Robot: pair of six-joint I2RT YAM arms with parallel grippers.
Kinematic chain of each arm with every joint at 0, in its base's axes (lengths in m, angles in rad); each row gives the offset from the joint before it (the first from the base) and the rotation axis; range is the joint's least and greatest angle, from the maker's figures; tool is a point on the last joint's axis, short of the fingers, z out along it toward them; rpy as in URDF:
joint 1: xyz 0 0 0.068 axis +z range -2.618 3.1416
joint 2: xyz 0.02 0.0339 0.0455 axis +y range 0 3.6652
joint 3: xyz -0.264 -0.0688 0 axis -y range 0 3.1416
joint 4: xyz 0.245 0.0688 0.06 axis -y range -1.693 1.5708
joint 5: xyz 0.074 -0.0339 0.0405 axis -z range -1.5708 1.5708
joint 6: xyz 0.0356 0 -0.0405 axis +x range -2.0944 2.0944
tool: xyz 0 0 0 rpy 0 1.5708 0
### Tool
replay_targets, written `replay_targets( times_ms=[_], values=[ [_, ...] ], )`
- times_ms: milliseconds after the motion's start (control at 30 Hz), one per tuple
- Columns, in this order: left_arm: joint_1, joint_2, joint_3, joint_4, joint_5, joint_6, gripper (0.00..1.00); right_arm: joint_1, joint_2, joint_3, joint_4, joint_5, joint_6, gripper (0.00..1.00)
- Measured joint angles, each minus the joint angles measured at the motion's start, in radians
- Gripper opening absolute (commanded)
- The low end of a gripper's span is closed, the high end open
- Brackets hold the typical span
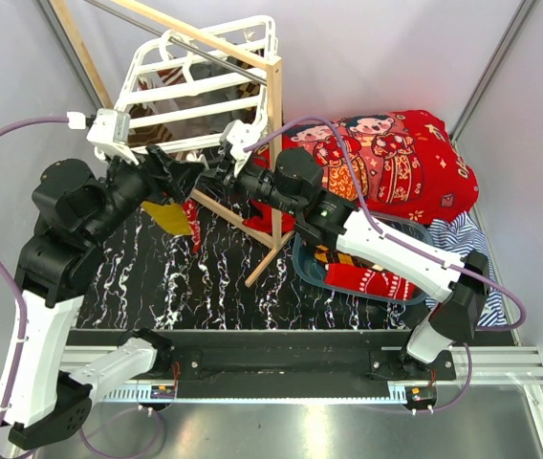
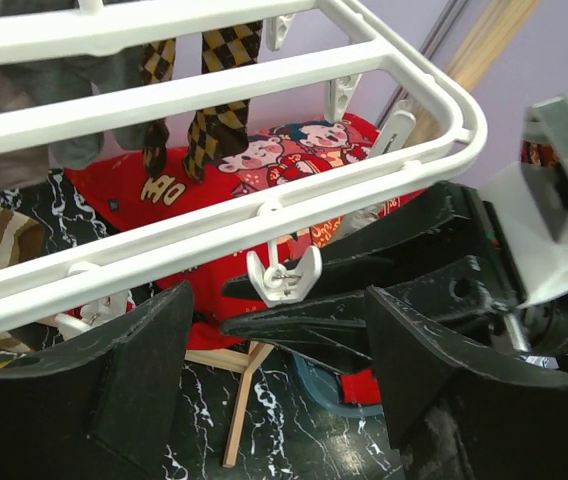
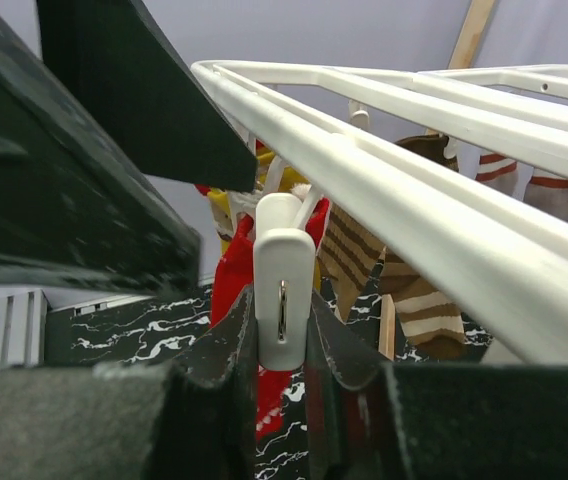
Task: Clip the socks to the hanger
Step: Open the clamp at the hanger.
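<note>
The white hanger (image 1: 205,76) hangs from the wood rack; its bars cross the left wrist view (image 2: 214,90) and the right wrist view (image 3: 414,130). My right gripper (image 3: 282,330) is shut on a white clip (image 3: 284,285), squeezing its sides; the clip also shows in the left wrist view (image 2: 284,275). A red sock (image 3: 232,275) hangs just behind that clip. Brown-and-cream striped socks (image 3: 359,255) and argyle socks (image 2: 214,110) hang from other clips. A mustard sock (image 1: 171,215) hangs low. My left gripper (image 2: 274,390) is open and empty, its jaws wide either side of the right fingers (image 2: 344,325).
The wood rack's poles (image 1: 273,163) stand around the hanger. A red cartoon-figure blanket (image 1: 386,153) lies at the back right, above a blue basin (image 1: 314,273) and a blue-white striped cloth (image 1: 458,234). The table top (image 1: 157,287) is black marble.
</note>
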Motion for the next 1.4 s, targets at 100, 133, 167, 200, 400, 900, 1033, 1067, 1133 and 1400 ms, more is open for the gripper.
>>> replay_targets(
  times_ms=[100, 133, 167, 200, 400, 900, 1033, 1067, 1133, 1400],
  values=[
    [0.0, 0.006, -0.025, 0.014, -0.005, -0.027, 0.73, 0.0, 0.0, 0.008, -0.012, -0.005, 0.01, 0.01],
    [0.0, 0.01, -0.033, 0.019, -0.005, -0.038, 0.73, 0.0, 0.0, 0.01, -0.013, -0.006, 0.012, 0.01],
    [0.0, 0.014, -0.041, 0.028, -0.005, -0.048, 0.72, 0.0, 0.0, 0.011, -0.013, -0.006, 0.014, 0.01],
    [0.0, 0.017, -0.051, 0.035, -0.006, -0.059, 0.72, 0.0, 0.0, 0.011, -0.014, -0.006, 0.015, 0.01],
    [0.0, 0.018, -0.091, 0.087, -0.04, -0.122, 0.67, 0.0, 0.0, 0.011, -0.019, -0.005, 0.025, 0.01],
    [-0.007, 0.021, -0.115, 0.147, -0.064, -0.172, 0.4, -0.003, 0.012, 0.011, -0.021, 0.008, 0.033, 0.02],
    [-0.008, 0.025, -0.126, 0.155, -0.068, -0.14, 0.27, -0.004, 0.027, 0.018, -0.026, 0.019, 0.033, 0.03],
    [-0.008, 0.025, -0.129, 0.157, -0.068, -0.127, 0.24, -0.004, 0.031, 0.018, -0.028, 0.024, 0.033, 0.04],
    [-0.007, 0.026, -0.137, 0.158, -0.076, -0.105, 0.15, -0.004, 0.038, 0.02, -0.033, 0.028, 0.034, 0.2],
    [-0.006, 0.032, -0.142, 0.181, -0.116, -0.032, 0.04, -0.003, 0.04, 0.017, -0.058, 0.049, 0.041, 0.63]
  ],
)
